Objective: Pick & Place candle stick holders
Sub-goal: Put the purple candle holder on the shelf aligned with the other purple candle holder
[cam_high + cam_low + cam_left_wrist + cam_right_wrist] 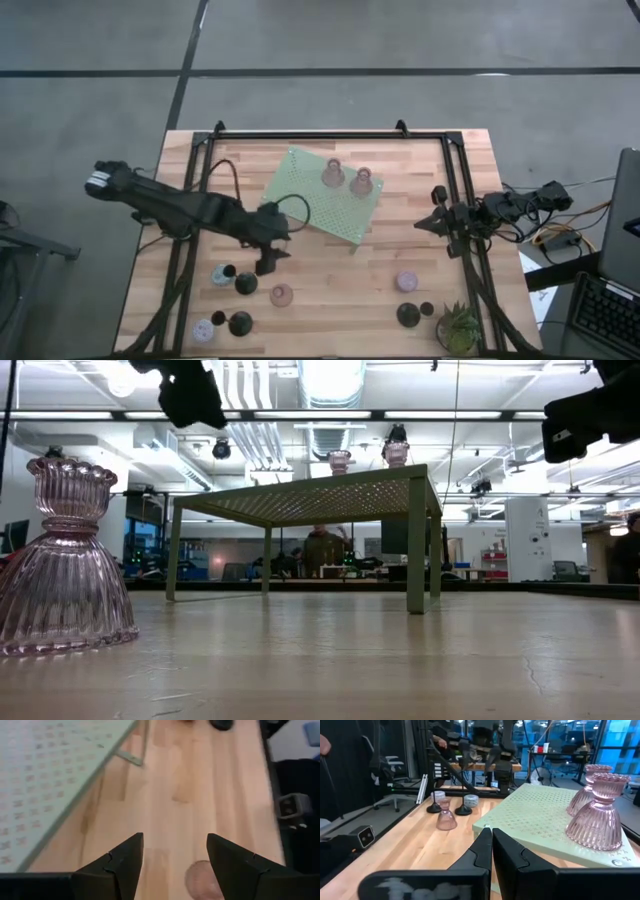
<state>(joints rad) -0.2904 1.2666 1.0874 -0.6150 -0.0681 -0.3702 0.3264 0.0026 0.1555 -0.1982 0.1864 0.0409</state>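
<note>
Wooden tabletop (330, 280) lies under my left gripper (268, 262), fingers apart and empty above a pink glass holder (281, 295), seemingly lining up a grasp. My right gripper (428, 224) waits pinched together beside the green stand (310, 195).

A ribbed pink glass candle holder (62, 555) is seen upright on the wooden table (400, 660), at the near left. Behind it, a pale green perforated stand (310, 500) is positioned, with two more pink holders (340, 461) (both small, upright) on top.
</note>
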